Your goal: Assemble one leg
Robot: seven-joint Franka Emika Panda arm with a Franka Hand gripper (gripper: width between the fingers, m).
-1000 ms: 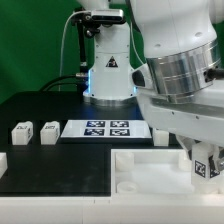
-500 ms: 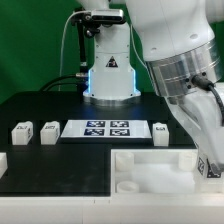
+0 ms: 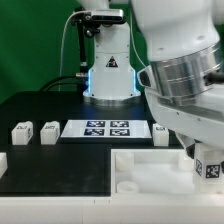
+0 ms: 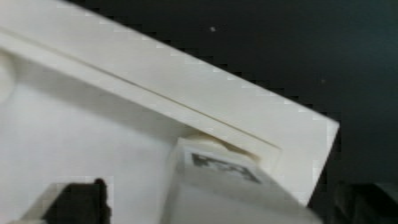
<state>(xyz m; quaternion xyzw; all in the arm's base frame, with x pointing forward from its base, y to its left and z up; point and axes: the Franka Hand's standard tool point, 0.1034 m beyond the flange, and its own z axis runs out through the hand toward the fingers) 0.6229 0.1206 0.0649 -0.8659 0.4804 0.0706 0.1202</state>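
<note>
Swung back toward the exterior view's left, gripper [image 3: 207,160] hides its jaws, grip unclear | leg [image 3: 209,166] at its tip over white tray-like piece [image 3: 140,170] | black table [image 3: 60,160] | marker board [image 3: 106,129] | green backdrop [image 3: 35,45]

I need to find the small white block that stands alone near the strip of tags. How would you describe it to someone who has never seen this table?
Start at the marker board, the flat white strip with four black-and-white tags on the black table. At its end on the exterior view's right stands one leg, a small white block. It stands alone, while two like blocks sit together past the strip's other end.
</note>
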